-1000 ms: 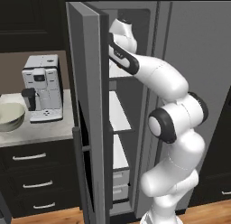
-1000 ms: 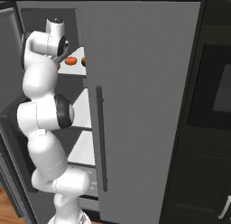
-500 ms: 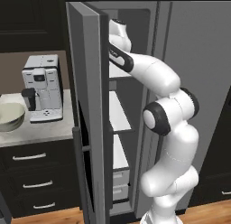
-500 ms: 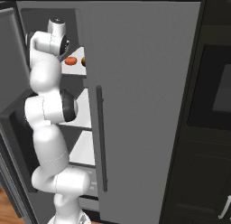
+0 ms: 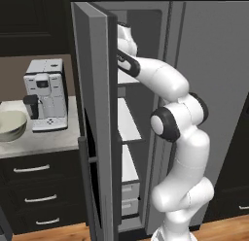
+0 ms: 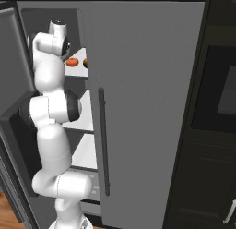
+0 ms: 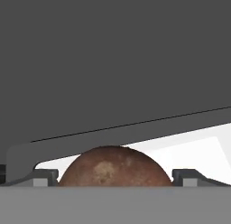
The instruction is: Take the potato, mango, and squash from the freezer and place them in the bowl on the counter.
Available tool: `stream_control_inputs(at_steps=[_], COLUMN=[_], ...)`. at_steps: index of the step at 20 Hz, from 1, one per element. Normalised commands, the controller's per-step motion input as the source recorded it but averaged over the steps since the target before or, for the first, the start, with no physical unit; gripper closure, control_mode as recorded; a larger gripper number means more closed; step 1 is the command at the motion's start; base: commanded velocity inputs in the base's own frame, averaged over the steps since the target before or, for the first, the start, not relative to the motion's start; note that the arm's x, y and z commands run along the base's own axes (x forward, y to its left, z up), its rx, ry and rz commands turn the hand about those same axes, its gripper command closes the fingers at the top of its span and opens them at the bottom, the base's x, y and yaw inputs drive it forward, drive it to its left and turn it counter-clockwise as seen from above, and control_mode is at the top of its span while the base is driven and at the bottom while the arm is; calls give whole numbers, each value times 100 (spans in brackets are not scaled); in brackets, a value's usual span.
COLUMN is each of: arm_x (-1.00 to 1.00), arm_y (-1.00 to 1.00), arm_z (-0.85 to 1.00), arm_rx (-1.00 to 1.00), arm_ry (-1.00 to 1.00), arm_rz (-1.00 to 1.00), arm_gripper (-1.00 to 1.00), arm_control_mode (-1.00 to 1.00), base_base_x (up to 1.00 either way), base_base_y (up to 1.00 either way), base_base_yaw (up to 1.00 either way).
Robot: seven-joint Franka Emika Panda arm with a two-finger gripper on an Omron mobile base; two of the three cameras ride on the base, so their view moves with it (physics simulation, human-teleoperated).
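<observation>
The potato point(image 7: 112, 166) sits on the freezer point(image 6: 147, 85) shelf between the gripper point(image 7: 115, 177) tips, jaws apart and unclenched; closing off-centre could squirt the round thing backward; mango point(image 6: 72, 63) lies nearby.

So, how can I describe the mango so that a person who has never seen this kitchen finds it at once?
Start at the tall grey freezer with its door open, and look at the upper white shelf inside, beside the robot's white arm. Two small round things lie there side by side. The mango is the red-orange one nearer the arm; its neighbour is a duller orange-brown, partly hidden behind the closed door's edge.
</observation>
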Motion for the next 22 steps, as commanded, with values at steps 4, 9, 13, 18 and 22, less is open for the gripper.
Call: stream_control_inputs(at_steps=[4,9,13,18,22], arm_x=[0,0,0,-9,-46], arm_y=[-14,-2,0,-4,-7], arm_z=[-44,-73,-88,-68,-35], arm_rx=[0,0,-1,0,0], arm_ry=[9,4,0,-6,-19], arm_rz=[0,2,5,6,2], arm_gripper=[-100,-100,100,100,100], arm_control_mode=[-100,-100,-100,-100,-100], base_base_x=[0,0,0,0,0], base_base_y=[0,0,0,0,0], base_base_yaw=[0,0,0,0,0])
